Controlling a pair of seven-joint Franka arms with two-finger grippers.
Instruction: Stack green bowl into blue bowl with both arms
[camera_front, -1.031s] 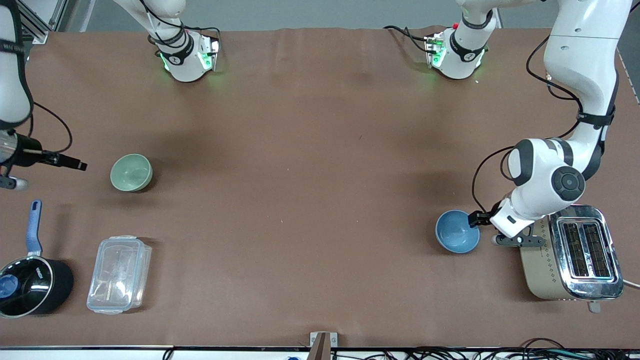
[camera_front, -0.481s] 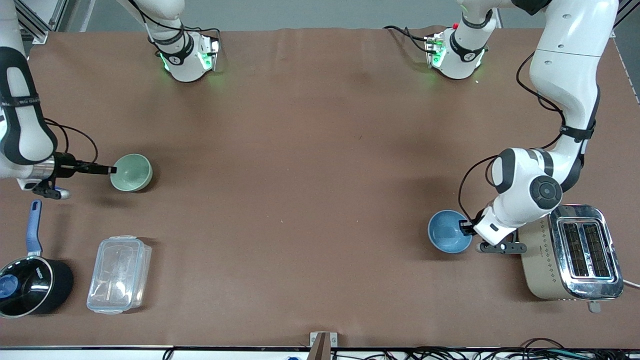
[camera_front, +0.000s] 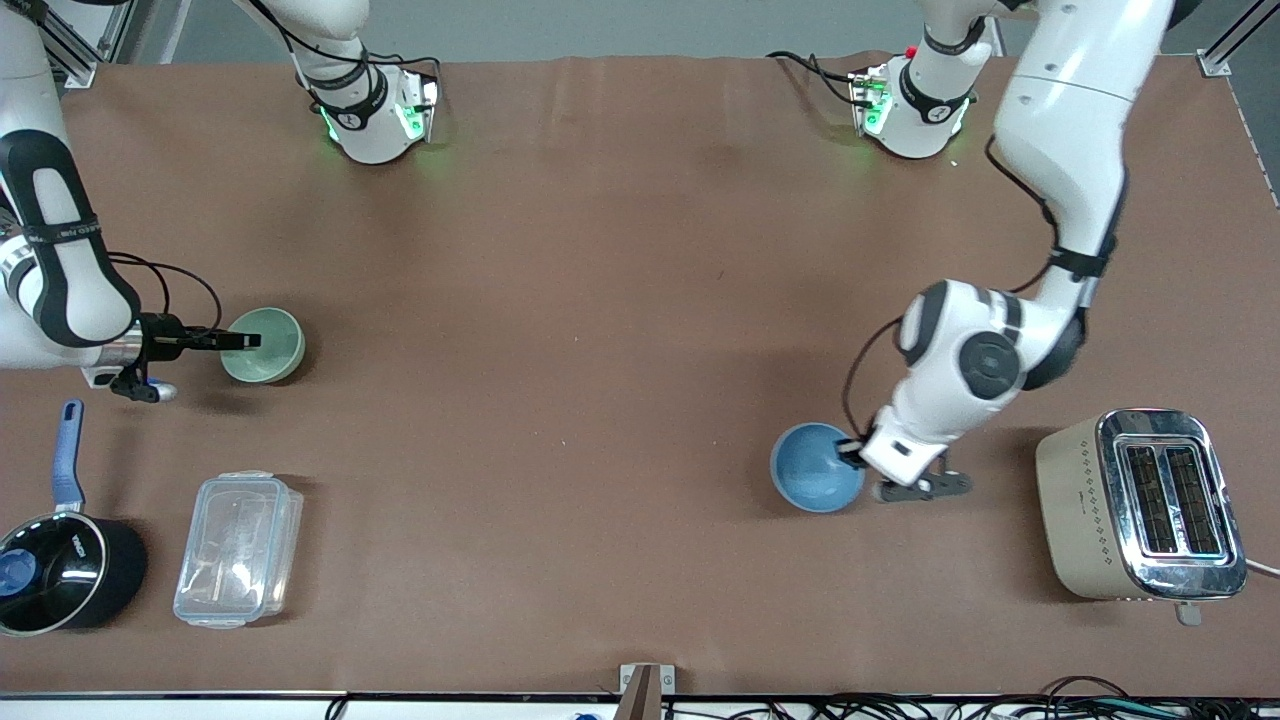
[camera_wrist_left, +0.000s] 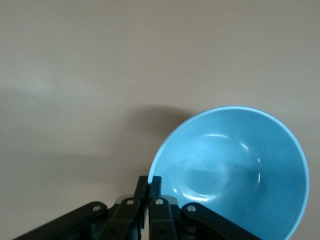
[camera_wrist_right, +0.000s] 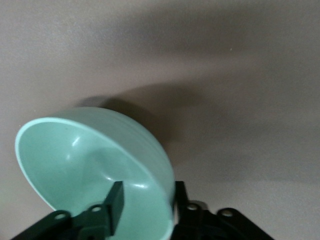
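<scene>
The green bowl (camera_front: 268, 345) sits on the table toward the right arm's end. My right gripper (camera_front: 243, 341) is open and straddles its rim, one finger inside the bowl and one outside. In the right wrist view the green bowl (camera_wrist_right: 95, 160) fills the space in front of the right gripper (camera_wrist_right: 147, 192). The blue bowl (camera_front: 812, 482) is toward the left arm's end, beside the toaster. My left gripper (camera_front: 856, 452) is shut on its rim. In the left wrist view the left gripper (camera_wrist_left: 149, 182) pinches the edge of the blue bowl (camera_wrist_left: 235, 170).
A silver and beige toaster (camera_front: 1140, 505) stands at the left arm's end. A black saucepan (camera_front: 60, 575) with a blue handle and a clear lidded plastic container (camera_front: 238, 548) sit nearer to the front camera than the green bowl.
My left gripper has drawn the blue bowl away from the toaster toward the table's middle. My right gripper has moved in to the green bowl and now straddles its rim.
</scene>
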